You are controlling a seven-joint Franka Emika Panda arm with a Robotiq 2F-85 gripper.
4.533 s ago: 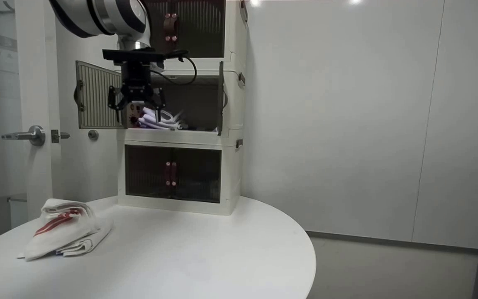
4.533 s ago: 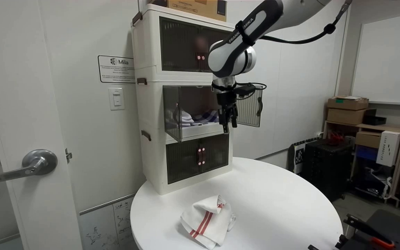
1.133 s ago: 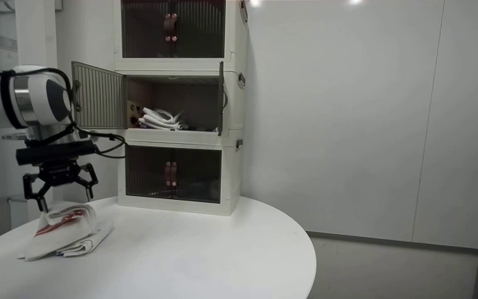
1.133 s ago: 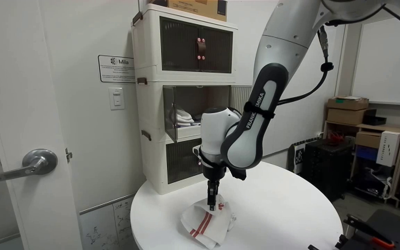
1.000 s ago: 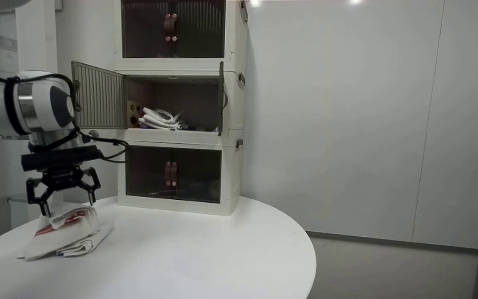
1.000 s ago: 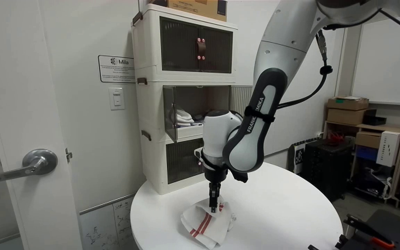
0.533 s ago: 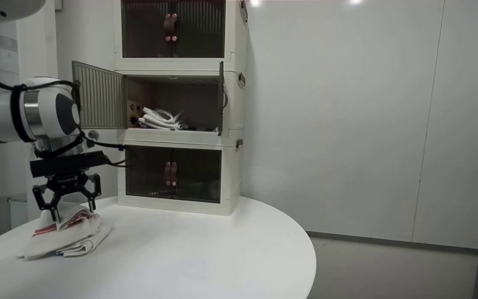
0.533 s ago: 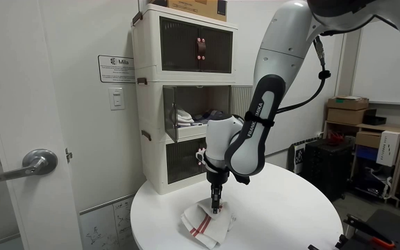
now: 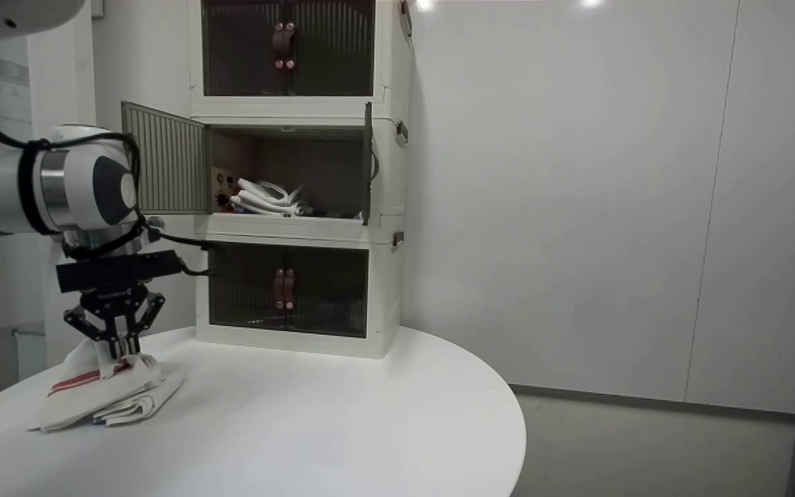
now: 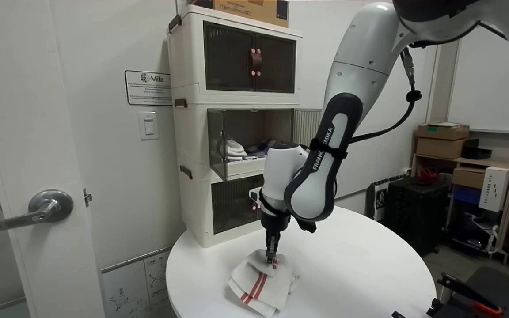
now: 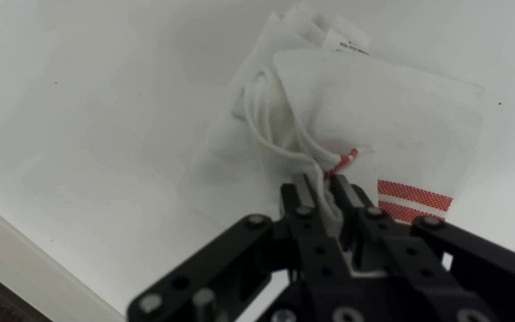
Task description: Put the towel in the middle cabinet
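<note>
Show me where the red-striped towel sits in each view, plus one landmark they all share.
In an exterior view: towel at lower left.
In an exterior view: towel at bottom centre.
In the wrist view: towel at upper centre, reaching right.
Shared landmark: fingers, pinching the towel.

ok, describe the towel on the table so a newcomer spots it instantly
Find the tall stack of pale cabinets, then the rounded white table it stands on. There lies a folded white towel, one fold pinched in the end effector. Unlike the white bundle in the open middle cabinet, it shows red stripes.
</note>
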